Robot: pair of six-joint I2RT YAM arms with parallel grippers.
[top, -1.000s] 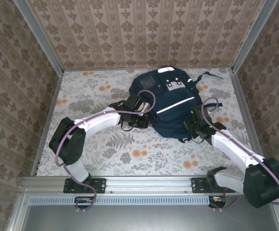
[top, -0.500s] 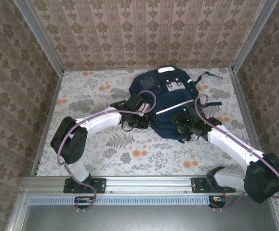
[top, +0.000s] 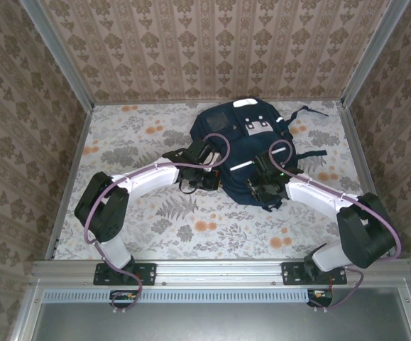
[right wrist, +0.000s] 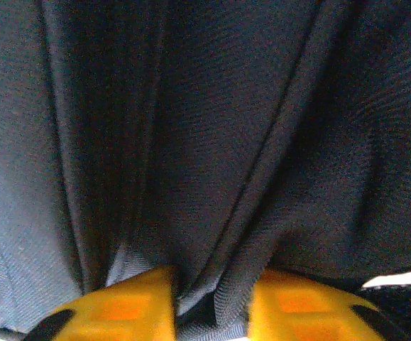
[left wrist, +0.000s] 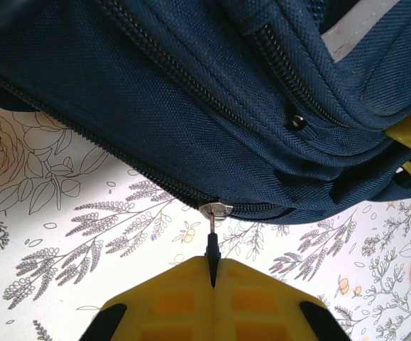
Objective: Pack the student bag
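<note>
- My left gripper [top: 199, 176] sits at the left edge of the student bag [top: 244, 142] and my right gripper [top: 265, 188] at its near right corner. The bag lies flat toward the back of the worktop [top: 134, 135], with its straps [top: 308, 114] trailing right, where I judge they could snag.
- Left wrist: the gripper [left wrist: 212, 268] is clamped on the zipper pull [left wrist: 211, 245], a sound handle.
- Right wrist: the gripper [right wrist: 212, 305] pinches a fold of navy fabric [right wrist: 205, 142]. I expect it to be soft, floppy cloth that bunches and slips.
</note>
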